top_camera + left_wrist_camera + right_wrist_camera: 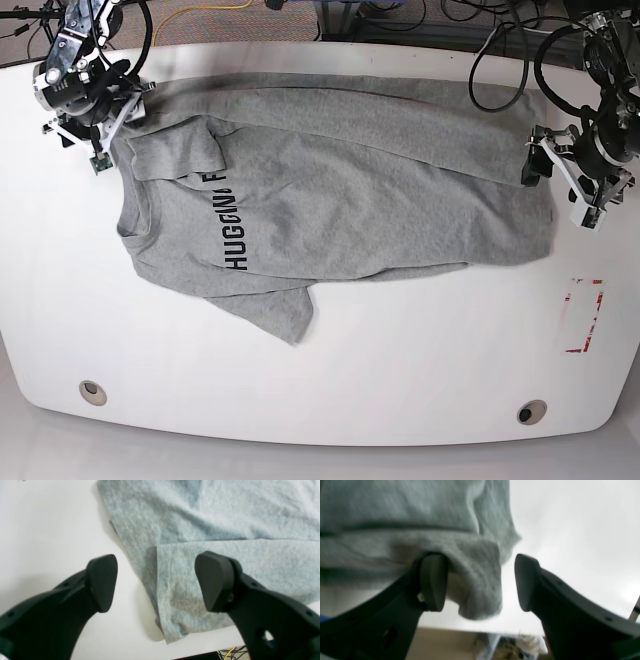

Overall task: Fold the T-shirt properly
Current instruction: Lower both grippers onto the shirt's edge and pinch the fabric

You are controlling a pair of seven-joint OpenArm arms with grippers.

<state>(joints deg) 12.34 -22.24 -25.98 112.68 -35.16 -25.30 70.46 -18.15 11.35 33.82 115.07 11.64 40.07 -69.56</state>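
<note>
On the base view's left, the right tool (100, 140) hung at the far corner of the white bench (400, 380), over the folded-in sleeve and shoulder of the T-shirt (330, 190). Its jaws stood apart, and in the right wrist view one pad (433, 582) hung well above a bunched fold of cloth without pinching it. The grey shirt lay spread across the bench with its long axis running left to right, the black lettering (225, 220) near the left end and one flap already folded along the far edge. At the right end the left tool (590, 195) hovered just beside the hem corner, jaws wide apart and empty; in its wrist view the doubled corner (175, 610) lay between the pads. Each arm was thus nearest its own end, so a lengthwise fold would likely start from these two corners.
</note>
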